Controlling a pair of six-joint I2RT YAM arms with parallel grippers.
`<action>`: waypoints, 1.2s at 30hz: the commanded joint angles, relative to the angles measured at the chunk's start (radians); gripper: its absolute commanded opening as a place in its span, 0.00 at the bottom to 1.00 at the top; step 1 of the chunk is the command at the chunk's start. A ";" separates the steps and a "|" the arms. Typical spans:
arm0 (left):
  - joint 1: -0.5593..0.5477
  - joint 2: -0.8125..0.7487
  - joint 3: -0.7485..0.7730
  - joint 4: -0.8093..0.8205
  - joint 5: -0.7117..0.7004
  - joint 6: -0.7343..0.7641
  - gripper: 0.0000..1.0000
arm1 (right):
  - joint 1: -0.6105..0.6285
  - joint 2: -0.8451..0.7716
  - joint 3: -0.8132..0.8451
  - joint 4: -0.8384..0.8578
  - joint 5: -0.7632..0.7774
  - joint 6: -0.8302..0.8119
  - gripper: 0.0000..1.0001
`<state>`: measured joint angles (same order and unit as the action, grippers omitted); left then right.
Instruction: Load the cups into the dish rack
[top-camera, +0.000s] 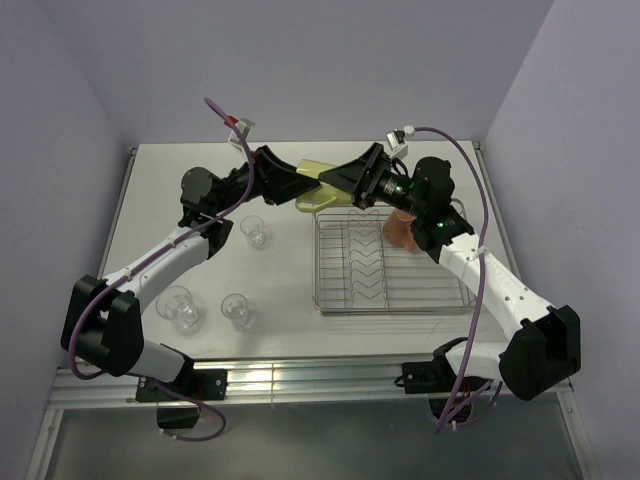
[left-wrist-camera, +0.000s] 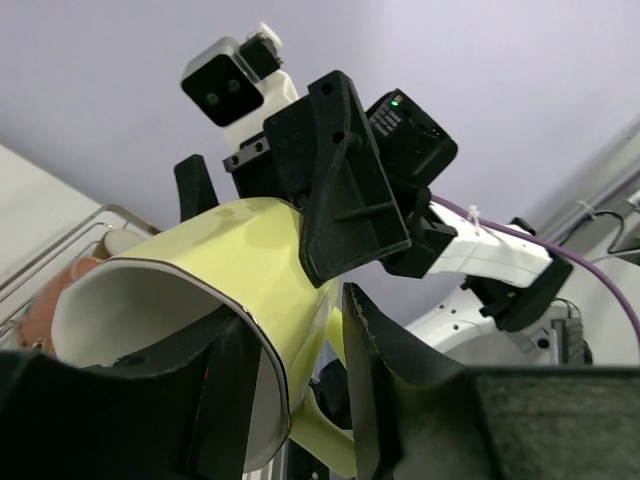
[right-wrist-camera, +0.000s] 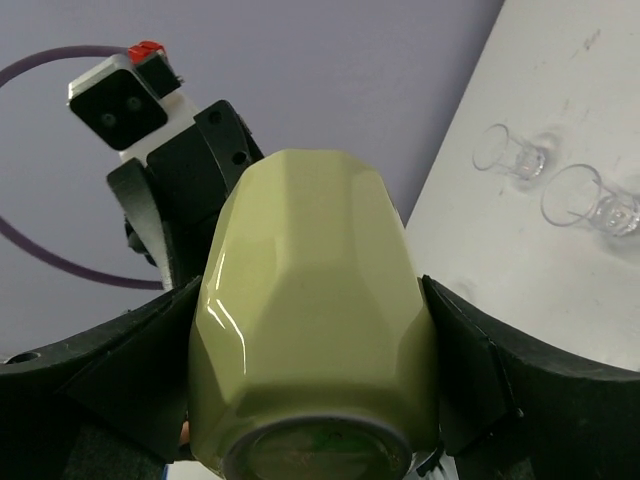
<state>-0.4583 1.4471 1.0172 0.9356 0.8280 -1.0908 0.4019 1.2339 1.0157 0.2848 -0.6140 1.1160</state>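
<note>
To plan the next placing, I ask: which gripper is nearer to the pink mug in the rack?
Right. The right gripper grips the yellow-green mug, left of the pink mug; the left gripper is at that mug's other side, farther away.

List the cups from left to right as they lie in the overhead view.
large glass tumbler → far glass tumbler → yellow-green mug → pink mug, inside the dish rack. The small near tumbler overlaps the far one's span, so it is left out.
</note>
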 joint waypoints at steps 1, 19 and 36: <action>-0.008 -0.059 0.026 -0.086 -0.078 0.114 0.45 | -0.023 -0.037 0.063 0.027 0.002 -0.012 0.00; -0.006 -0.139 0.208 -0.905 -0.563 0.368 0.43 | -0.254 -0.135 0.096 -0.390 -0.021 -0.209 0.00; -0.005 -0.359 0.232 -1.480 -0.672 0.652 0.50 | -0.371 -0.202 0.290 -1.242 0.594 -0.570 0.00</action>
<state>-0.4637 1.1416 1.2827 -0.4896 0.1623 -0.5068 0.0444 1.0439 1.2201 -0.8471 -0.1970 0.6151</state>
